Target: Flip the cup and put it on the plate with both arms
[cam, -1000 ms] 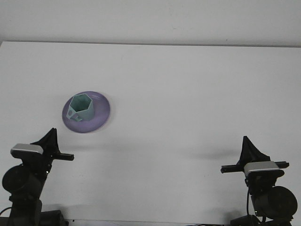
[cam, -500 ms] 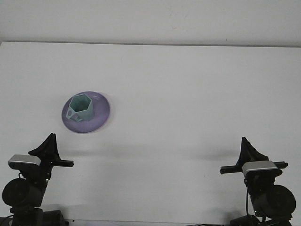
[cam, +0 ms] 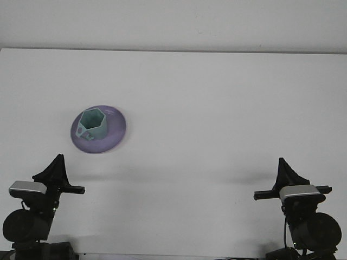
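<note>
A pale green faceted cup (cam: 92, 124) stands upright, mouth up, on the purple plate (cam: 116, 133) at the left middle of the white table; its small handle faces the near left. My left gripper (cam: 54, 168) sits low by the near left edge, well short of the plate and holding nothing. Over by the near right edge my right gripper (cam: 284, 172) is far from the cup and also holds nothing. Both grippers point away from the camera.
The white table (cam: 217, 108) stretches to a pale wall at the back. Both arm bases and their wrist cameras stand along the near edge.
My left arm has drawn back toward the near edge and risen slightly. The right arm has barely shifted. Cup and plate have stayed put.
</note>
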Available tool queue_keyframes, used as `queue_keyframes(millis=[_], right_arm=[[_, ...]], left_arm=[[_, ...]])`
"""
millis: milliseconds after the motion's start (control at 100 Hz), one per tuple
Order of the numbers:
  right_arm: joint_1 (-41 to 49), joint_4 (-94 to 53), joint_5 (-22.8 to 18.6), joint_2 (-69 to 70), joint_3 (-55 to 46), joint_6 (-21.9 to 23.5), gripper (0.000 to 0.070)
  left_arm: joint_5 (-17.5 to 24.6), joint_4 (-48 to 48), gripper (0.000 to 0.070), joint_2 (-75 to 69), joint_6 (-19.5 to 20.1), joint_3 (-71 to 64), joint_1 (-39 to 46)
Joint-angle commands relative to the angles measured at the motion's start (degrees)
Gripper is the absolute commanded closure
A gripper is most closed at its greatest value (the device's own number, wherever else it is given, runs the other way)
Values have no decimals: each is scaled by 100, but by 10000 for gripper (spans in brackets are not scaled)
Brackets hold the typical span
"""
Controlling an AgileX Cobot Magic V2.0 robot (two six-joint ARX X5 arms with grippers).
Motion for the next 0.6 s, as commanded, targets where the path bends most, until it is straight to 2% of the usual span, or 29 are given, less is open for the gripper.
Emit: queue_keyframes(millis=[0,80,210,590], right_arm=[[15,48,4,7,55,26,699],[15,52,-2,2,55,26,699],[15,52,4,2,55,26,699],[15,52,4,2,55,26,699]], left_arm=[[-195,192,685,-227,63,-181,-136],[-678,367,685,-498,299,-588,-407],[-1298,599,685,-848,184,-1276,-782],[-1296,940,685,-935,125,-2035,-911]])
